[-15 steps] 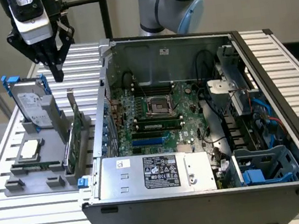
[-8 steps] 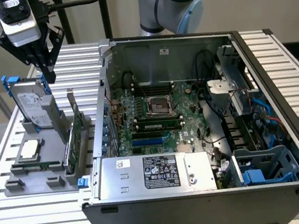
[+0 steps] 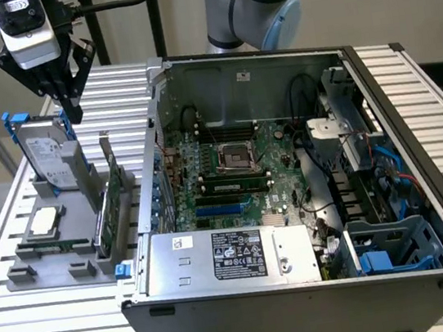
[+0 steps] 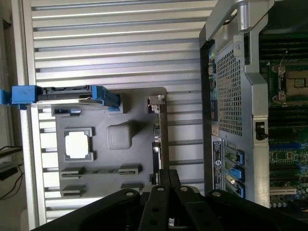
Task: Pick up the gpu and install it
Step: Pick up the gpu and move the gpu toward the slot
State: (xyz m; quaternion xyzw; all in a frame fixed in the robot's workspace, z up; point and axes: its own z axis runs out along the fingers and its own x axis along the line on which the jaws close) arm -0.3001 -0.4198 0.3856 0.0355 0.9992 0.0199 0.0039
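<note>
The gpu (image 3: 110, 205) stands on edge in a grey holder (image 3: 62, 263) on the slatted table, at the exterior view's left of the open computer case (image 3: 309, 203). Its green board faces the case and its silver bracket points up. My gripper (image 3: 74, 114) hangs above the holder, over the card but clear of it, with its fingers shut on nothing. From the wrist, the gpu (image 4: 156, 139) shows as a thin edge along the holder (image 4: 110, 166), just ahead of my gripper (image 4: 167, 174). The motherboard (image 3: 230, 165) lies exposed inside the case.
A silver hard drive in a blue frame (image 3: 45, 158) stands at the holder's back, and a CPU chip (image 3: 44, 222) lies flat on the holder. Inside the case are the power supply (image 3: 230, 255), memory sticks (image 3: 228, 186) and blue drive bays (image 3: 390, 249). The case wall (image 4: 231, 96) rises close beside the holder.
</note>
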